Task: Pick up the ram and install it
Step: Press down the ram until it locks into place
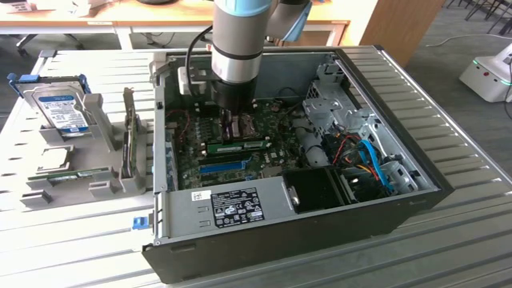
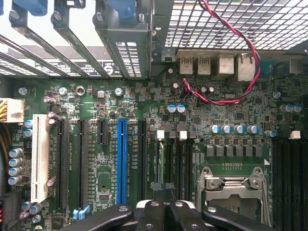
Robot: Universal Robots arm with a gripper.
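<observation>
One ram (image 1: 238, 146) stick lies seated on the motherboard (image 1: 240, 162) inside the open computer case (image 1: 272, 240), just beyond the blue slot (image 1: 222, 166). We see our hand (image 2: 161, 211) clenched, holding nothing, hovering low over the motherboard beside the CPU socket (image 2: 234, 188), close to the black memory slots (image 2: 174, 163).

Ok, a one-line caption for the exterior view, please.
Robot arm reaching into the open computer case, shut pincer low over the motherboard near a seated ram stick.
</observation>
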